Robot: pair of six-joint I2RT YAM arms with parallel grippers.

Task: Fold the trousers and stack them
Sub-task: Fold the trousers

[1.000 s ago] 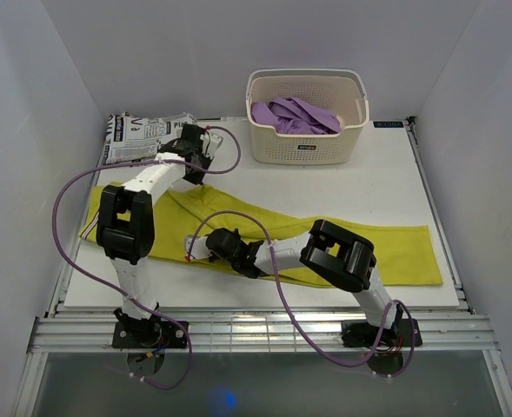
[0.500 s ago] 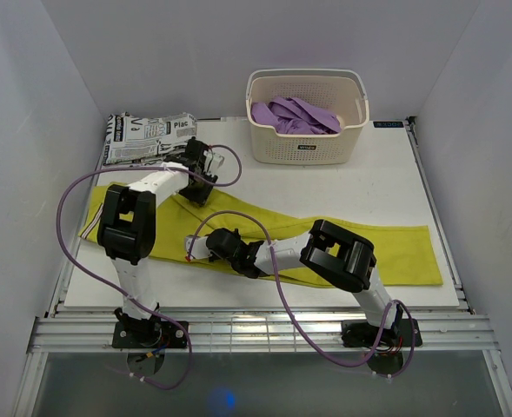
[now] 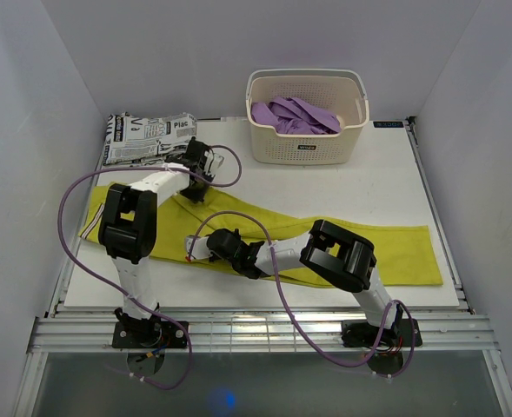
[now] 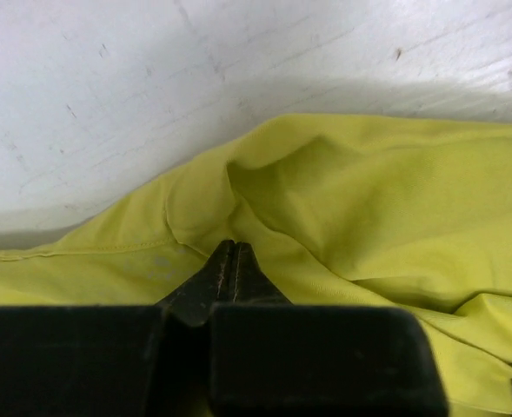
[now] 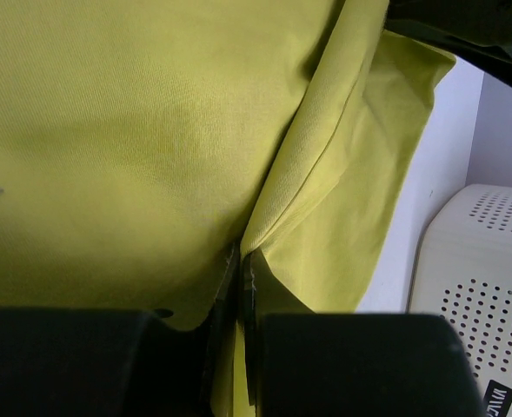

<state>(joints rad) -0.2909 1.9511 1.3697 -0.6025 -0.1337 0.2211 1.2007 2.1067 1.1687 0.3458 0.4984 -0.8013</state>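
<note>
Well, the white tabletop [image 3: 386, 182] carries my yellow trousers [image 3: 395, 248] spread long, from the left edge across to the right and already doubled lengthwise. So I judge folding has begun and stacking is all ahead. Behind them stands the cream basket [image 3: 308, 148] with a purple garment [image 3: 295, 115] heaped inside, and at the far left corner lies a folded black-and-white printed cloth [image 3: 147, 135], likely the stack's place. My left claw [image 4: 229, 261] is pressed together on a ridge of yellow cloth at the trousers' far edge. My right claw [image 5: 241, 261] is pinched tight on a fold by their near edge.
</note>
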